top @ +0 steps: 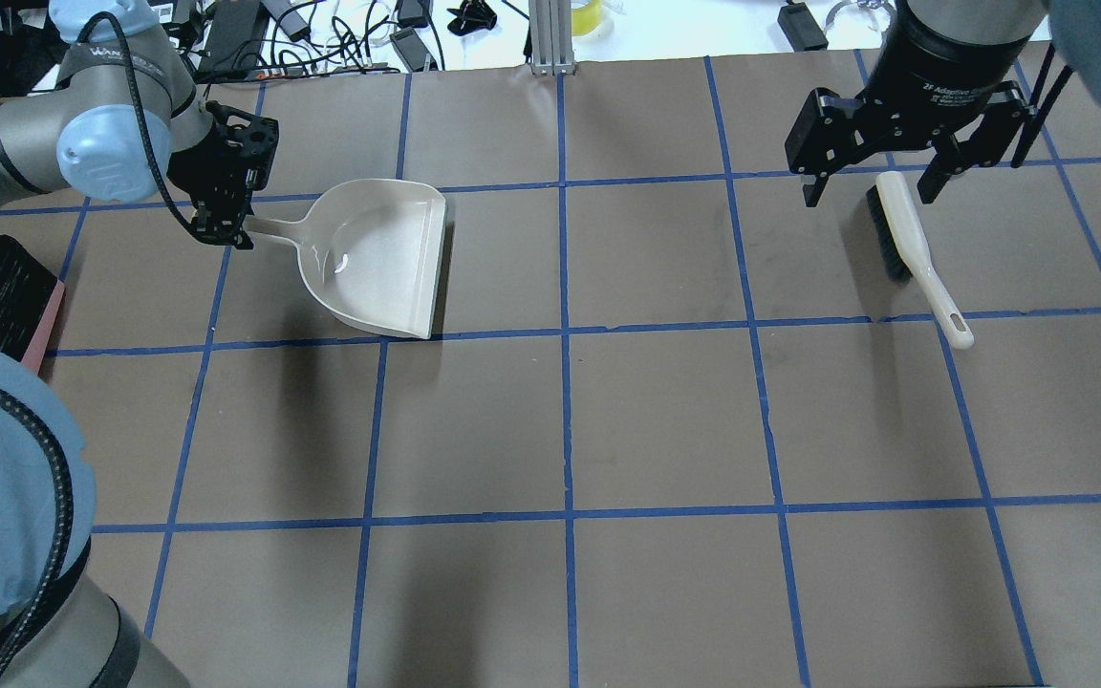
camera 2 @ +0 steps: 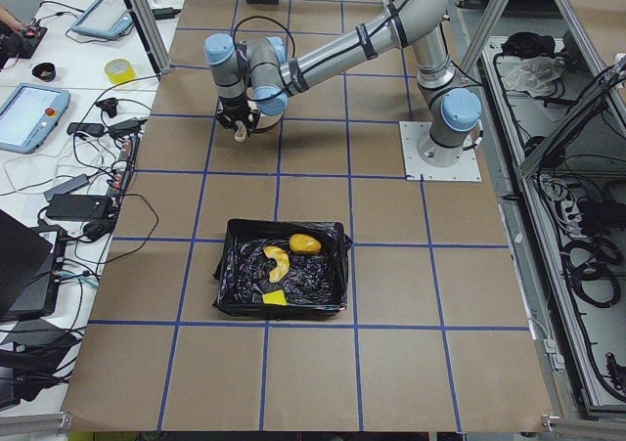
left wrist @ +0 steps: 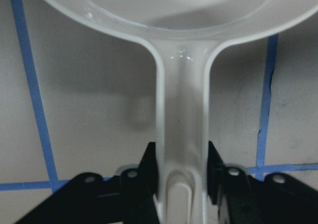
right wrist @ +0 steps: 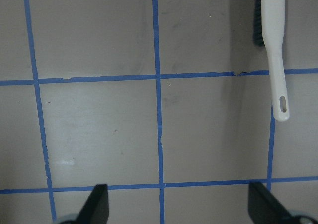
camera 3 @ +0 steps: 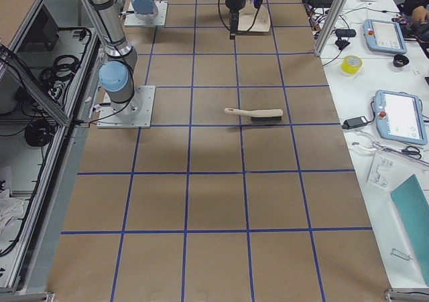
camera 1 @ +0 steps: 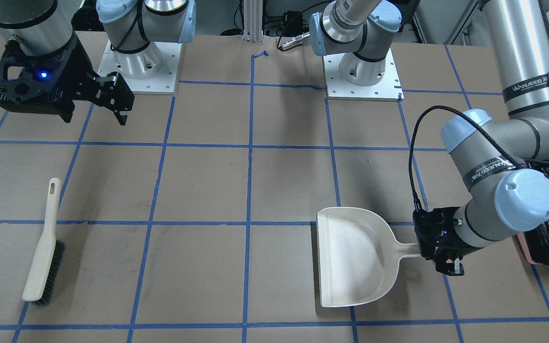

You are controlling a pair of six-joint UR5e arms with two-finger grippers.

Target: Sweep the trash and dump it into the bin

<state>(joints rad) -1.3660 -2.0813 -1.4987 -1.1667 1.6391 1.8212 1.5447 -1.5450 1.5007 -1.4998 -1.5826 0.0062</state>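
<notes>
The three scraps of trash lie inside the bin (camera 2: 231, 270), which is lined with a black bag: a golden-brown lump (camera 2: 304, 242), a pale curved rind (camera 2: 277, 262) and a yellow wedge (camera 2: 276, 297). My left gripper (camera 1: 448, 266) is shut on the handle of the beige dustpan (camera 1: 350, 257), which looks empty and lies flat, low at the table. The wrist view shows its fingers (left wrist: 149, 164) clamped on both sides of the handle. My right gripper (camera 1: 117, 102) is open and empty, up above the table. The beige brush (camera 1: 43, 243) lies on the table apart from it.
The bin (top: 42, 323) stands at the table's left end, just behind my left arm's elbow. The brush (top: 909, 248) lies on the right side under my right gripper (top: 875, 182). A blue tape grid marks the brown table.
</notes>
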